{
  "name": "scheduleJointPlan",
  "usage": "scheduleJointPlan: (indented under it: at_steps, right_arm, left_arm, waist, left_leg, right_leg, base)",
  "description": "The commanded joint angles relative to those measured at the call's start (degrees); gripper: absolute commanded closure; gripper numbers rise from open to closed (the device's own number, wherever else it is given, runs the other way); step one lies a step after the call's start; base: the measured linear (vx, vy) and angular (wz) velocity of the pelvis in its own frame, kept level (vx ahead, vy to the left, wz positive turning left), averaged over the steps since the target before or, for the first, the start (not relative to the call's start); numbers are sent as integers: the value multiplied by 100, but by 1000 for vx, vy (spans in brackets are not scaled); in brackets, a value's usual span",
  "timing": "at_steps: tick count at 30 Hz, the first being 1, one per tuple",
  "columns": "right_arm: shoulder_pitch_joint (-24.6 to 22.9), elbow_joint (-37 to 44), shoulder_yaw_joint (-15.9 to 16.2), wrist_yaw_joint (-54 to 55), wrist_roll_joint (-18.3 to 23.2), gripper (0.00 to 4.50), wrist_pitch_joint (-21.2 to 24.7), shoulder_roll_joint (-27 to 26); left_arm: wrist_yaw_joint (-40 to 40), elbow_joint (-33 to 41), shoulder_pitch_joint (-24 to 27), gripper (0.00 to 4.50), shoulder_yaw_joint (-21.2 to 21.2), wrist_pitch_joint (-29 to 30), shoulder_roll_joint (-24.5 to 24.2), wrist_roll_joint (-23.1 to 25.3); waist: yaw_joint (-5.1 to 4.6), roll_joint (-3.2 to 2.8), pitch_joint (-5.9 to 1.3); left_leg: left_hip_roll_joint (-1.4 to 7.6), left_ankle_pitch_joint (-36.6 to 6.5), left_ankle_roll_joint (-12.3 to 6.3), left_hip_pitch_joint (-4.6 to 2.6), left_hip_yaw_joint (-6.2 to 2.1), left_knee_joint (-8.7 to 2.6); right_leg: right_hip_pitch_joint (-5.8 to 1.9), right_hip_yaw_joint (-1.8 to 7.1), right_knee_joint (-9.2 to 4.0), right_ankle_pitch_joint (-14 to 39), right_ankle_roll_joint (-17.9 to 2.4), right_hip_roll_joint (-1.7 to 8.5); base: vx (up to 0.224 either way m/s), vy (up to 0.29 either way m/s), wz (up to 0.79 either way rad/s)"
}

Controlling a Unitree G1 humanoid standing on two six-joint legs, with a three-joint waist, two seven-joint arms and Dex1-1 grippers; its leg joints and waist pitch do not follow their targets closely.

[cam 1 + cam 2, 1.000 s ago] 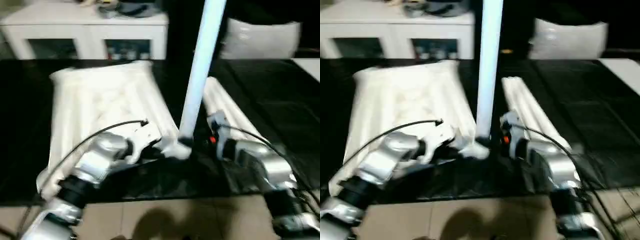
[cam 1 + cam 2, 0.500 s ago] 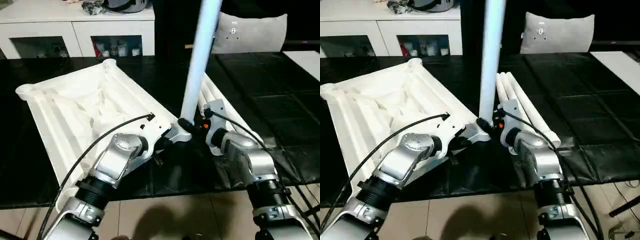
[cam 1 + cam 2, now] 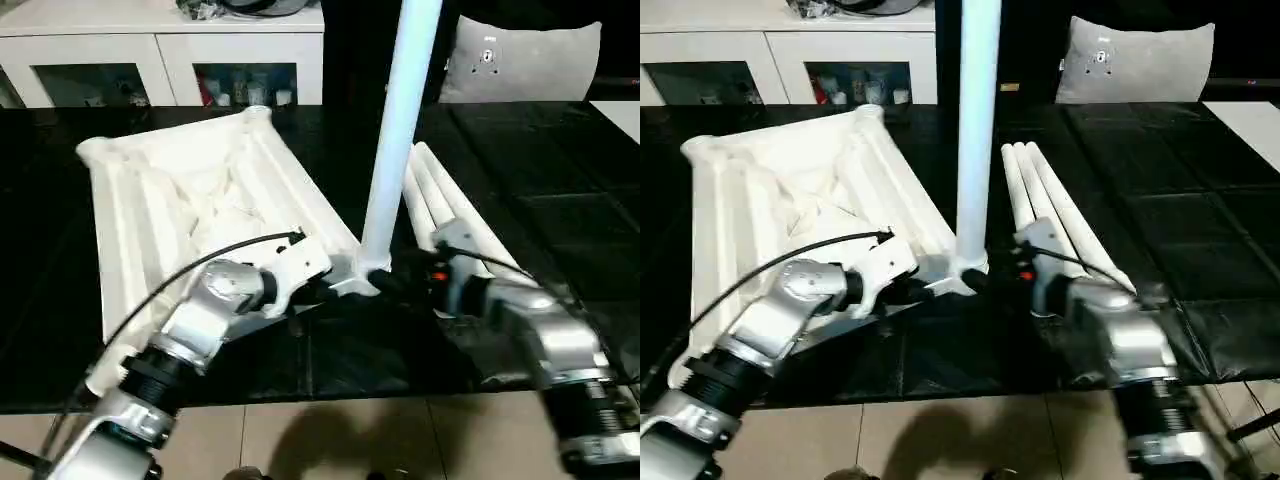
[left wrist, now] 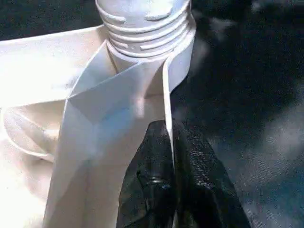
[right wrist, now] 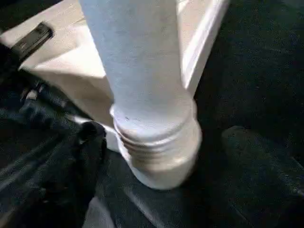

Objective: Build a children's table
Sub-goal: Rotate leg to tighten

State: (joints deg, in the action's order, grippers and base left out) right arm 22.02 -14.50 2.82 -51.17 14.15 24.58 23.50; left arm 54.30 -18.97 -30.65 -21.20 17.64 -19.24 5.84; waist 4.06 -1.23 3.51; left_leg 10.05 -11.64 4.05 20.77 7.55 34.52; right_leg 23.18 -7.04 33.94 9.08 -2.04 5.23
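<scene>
left pincer (image 4: 172,156): black fingers pressed together on the thin rim wall of the white tabletop (image 3: 190,200), just below the corner socket (image 5: 166,161).
right pincer (image 3: 995,280): sits at the foot of the upright leg (image 3: 400,130); its fingers are about half spread and opening.
tabletop: lies ribbed side up on the black counter (image 3: 540,200), its near corner facing the robot.
upright leg: stands nearly vertical in that near corner socket, with some thread rings showing above the socket's lip, so to my eye it isn't fully seated.
spare legs (image 3: 1050,210): three white tubes lie side by side on the counter, just beside the upright one.
step in hand: i'd say it's screwing this first leg home.
doing it well: keep the leg plumb over the socket so the threads don't cross, hold the rim firmly against the twist, and turn until the thread rings disappear.
risk: a tilted leg could jam or lever the top off the counter edge.
</scene>
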Motion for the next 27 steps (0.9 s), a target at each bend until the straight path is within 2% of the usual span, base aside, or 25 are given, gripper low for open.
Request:
scheduleJointPlan:
  at_steps: [1,2,3,5,6,7,13,14,15,16,19,23,24,27]
  right_arm:
    - [-19,161,80,-310,126,3,-7,119]
    - [-21,178,109,-440,144,3,-6,193]
    - [-22,188,128,-517,154,3,-7,234]
    - [-30,255,302,-933,138,3,-54,466]
    - [-30,255,302,-933,138,3,-54,466]
    - [-10,244,414,-1158,78,3,-174,579]
    - [-14,369,551,-1640,242,3,-114,663]
    - [-11,366,561,-1665,265,19,-109,666]
    - [-11,373,592,-1707,294,19,-80,663]
    - [-11,370,632,-1755,311,38,-65,660]
    - [-17,348,719,-1792,300,64,-64,606]
    - [3,274,767,-1764,271,84,-50,484]
    - [25,207,781,-1742,257,108,-45,411]
    - [43,144,801,-1719,263,126,-44,368]
  left_arm:
    - [323,-62,-111,450,-233,-185,-90,60]
    - [433,-91,-121,450,-268,-256,-143,63]
    - [501,-108,-126,450,-291,-308,-175,66]
    - [981,-131,-140,450,-467,-574,-393,60]
    - [981,-131,-140,450,-467,-574,-393,60]
    - [1341,-160,-165,450,-596,-815,-551,48]
    - [1818,-188,-216,450,-720,-1064,-700,15]
    - [1831,-204,-226,450,-732,-1071,-704,19]
    - [1849,-214,-237,450,-745,-1081,-704,17]
    - [1870,-235,-251,450,-753,-1117,-704,8]
    - [1900,-263,-270,450,-764,-1158,-689,4]
    - [1911,-267,-262,450,-760,-1161,-649,28]
    - [1908,-266,-247,450,-768,-1164,-637,34]
    - [1905,-262,-232,450,-784,-1156,-627,28]
  waist:
    - [19,4,-411]
    - [25,11,-410]
    - [40,-10,-410]
    - [72,17,-417]
    - [72,11,-413]
    - [99,10,-414]
    - [150,21,-425]
    - [152,58,-427]
    - [160,44,-431]
    - [157,38,-422]
    - [166,44,-418]
    - [165,51,-427]
    - [165,44,-432]
    - [164,79,-434]
  left_leg:
    - [247,-894,-439,29,20,-404]
    - [251,-924,-428,24,25,-405]
    - [251,-934,-432,24,18,-406]
    - [267,-963,-430,9,18,-416]
    - [272,-945,-431,12,24,-417]
    - [275,-933,-419,3,29,-412]
    - [298,-863,-405,-3,50,-415]
    - [294,-846,-417,1,58,-413]
    - [297,-822,-420,-3,54,-413]
    - [290,-833,-425,0,59,-410]
    - [283,-885,-375,-10,64,-413]
    - [285,-815,-356,-4,60,-411]
    - [289,-787,-360,-4,59,-410]
    - [292,-734,-364,-6,65,-409]
  right_leg:
    - [-407,325,-456,1720,-872,370]
    - [-402,325,-463,1800,-853,374]
    - [-402,323,-466,1818,-856,380]
    - [-401,328,-455,1822,-872,376]
    - [-395,338,-446,1787,-888,378]
    - [-385,341,-445,1745,-920,384]
    - [-393,357,-393,1544,-1031,389]
    - [-400,359,-394,1551,-1020,391]
    - [-398,362,-380,1536,-1030,395]
    - [-390,359,-397,1593,-1018,392]
    - [-389,358,-423,1831,-944,398]
    - [-385,358,-412,1797,-917,393]
    - [-382,358,-406,1744,-935,393]
    - [-382,361,-394,1644,-978,391]
  base:
    - [0,0,0]
    - [0,0,0]
    - [0,0,0]
    - [0,0,0]
    - [0,0,0]
    - [0,0,0]
    - [0,0,0]
    - [0,0,0]
    - [0,0,0]
    - [0,0,0]
    - [0,0,0]
    - [0,0,0]
    - [0,0,0]
    - [0,0,0]
